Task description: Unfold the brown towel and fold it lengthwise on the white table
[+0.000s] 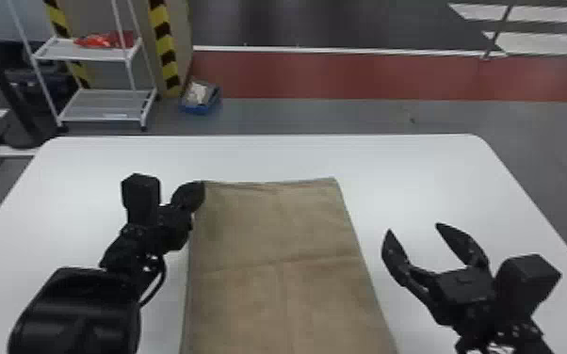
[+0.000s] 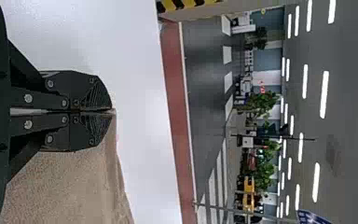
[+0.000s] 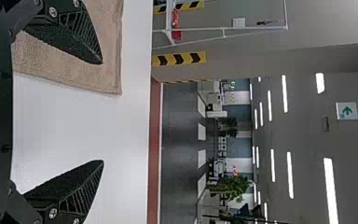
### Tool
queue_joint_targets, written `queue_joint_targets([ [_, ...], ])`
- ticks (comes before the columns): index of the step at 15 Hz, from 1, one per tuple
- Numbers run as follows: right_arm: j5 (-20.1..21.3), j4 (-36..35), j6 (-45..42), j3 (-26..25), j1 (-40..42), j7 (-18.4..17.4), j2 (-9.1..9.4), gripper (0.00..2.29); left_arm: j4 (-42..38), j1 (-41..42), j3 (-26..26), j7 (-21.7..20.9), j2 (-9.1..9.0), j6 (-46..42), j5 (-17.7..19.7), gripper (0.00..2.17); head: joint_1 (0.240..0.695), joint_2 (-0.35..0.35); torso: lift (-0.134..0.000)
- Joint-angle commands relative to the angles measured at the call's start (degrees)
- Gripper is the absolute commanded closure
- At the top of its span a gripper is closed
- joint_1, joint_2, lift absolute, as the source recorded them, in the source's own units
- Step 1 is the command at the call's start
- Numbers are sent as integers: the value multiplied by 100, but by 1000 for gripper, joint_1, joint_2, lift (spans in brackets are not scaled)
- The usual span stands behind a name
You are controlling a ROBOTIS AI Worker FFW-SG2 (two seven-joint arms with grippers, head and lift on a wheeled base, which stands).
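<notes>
Head view: a rack (image 1: 96, 55) and blue bin (image 1: 198, 108) stand beyond the white table (image 1: 268, 155); the brown towel (image 1: 273, 235) lies between the left gripper (image 1: 201, 184), at its far left corner, and the right gripper (image 1: 414, 228), angled forward. Left wrist view: fingers (image 2: 99, 127) pinch that corner. Right wrist view: fingers (image 3: 77, 186) spread wide.

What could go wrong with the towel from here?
The left gripper is shut on the brown towel at its far left corner, near the fingertips, so the cloth might slip out when pulled. The right gripper is open beside the towel's right edge, holding nothing; if the left arm folds alone, the towel could twist or fold unevenly.
</notes>
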Motion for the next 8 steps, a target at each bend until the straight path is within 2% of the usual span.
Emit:
queue_joint_targets([
  [1,-9,38,0,0,-25,-4,14,130,-606,280,-52,10,-5,43,6,1382,695,-40,-123],
  [2,0,47,0,0,-34,-4,14,130,-992,421,-105,36,-14,341,6,1382,695,-44,-123],
  [5,-18,91,18,0,-87,-4,14,130,-2495,1010,-553,18,-5,2257,-20,1379,695,-65,-123],
  [6,-35,100,18,0,-96,-39,14,130,-2908,1142,-817,27,-23,2943,-20,1379,695,-79,-123],
  [8,-53,100,141,0,-104,-171,14,127,-3322,1265,-1406,27,-32,3699,6,1379,695,-117,-123],
])
